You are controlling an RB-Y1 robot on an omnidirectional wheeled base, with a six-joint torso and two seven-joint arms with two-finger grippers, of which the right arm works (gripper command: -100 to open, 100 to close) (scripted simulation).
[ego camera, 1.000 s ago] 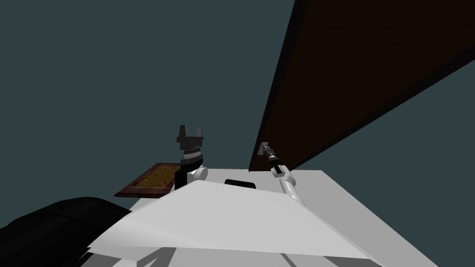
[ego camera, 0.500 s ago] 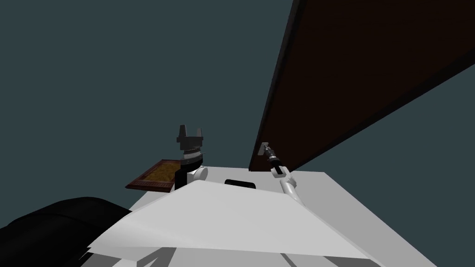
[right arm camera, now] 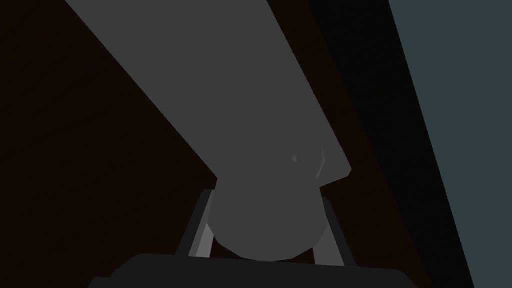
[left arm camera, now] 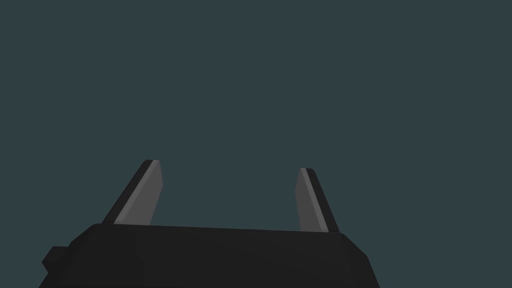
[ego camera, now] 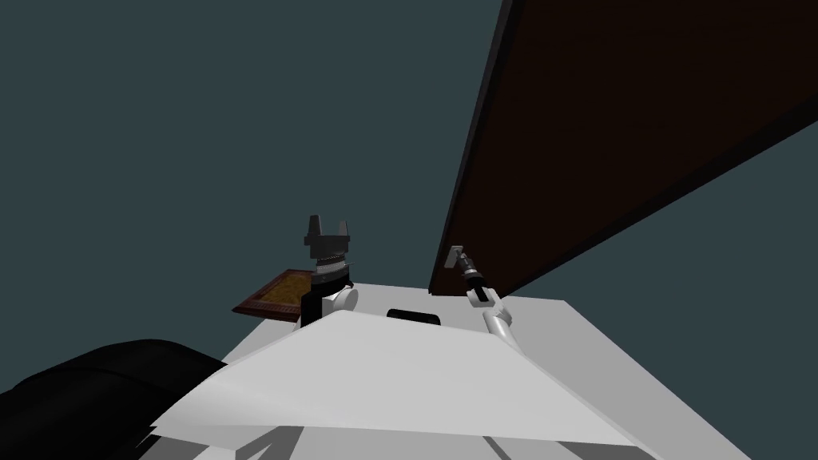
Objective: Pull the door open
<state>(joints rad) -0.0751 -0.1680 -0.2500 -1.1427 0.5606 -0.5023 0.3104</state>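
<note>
A dark brown door (ego camera: 607, 136) slants across the right of the head view, its dark edge (ego camera: 471, 152) toward me. My right gripper (ego camera: 459, 260) is at the grey door handle (ego camera: 454, 254) near the door's lower edge. In the right wrist view that grey handle (right arm camera: 240, 120) lies between my right gripper's (right arm camera: 265, 220) fingers (right arm camera: 200, 235), which press its sides, with the brown door panel (right arm camera: 75, 150) behind. My left gripper (ego camera: 327, 231) is raised left of the door, and in its wrist view the gripper (left arm camera: 227, 170) is open with nothing between its blades.
A dark blue-grey wall (ego camera: 200, 120) runs left of the door and continues beyond it (ego camera: 719, 231). A framed picture with a red-brown border (ego camera: 275, 294) shows low on the left, by my left arm. A black area (ego camera: 88, 391) lies at the lower left.
The door's edge has swung slightly, and the framed picture has slid right toward my left arm, as my view turned. My right gripper stays clamped on the handle; the left arm is unchanged.
</note>
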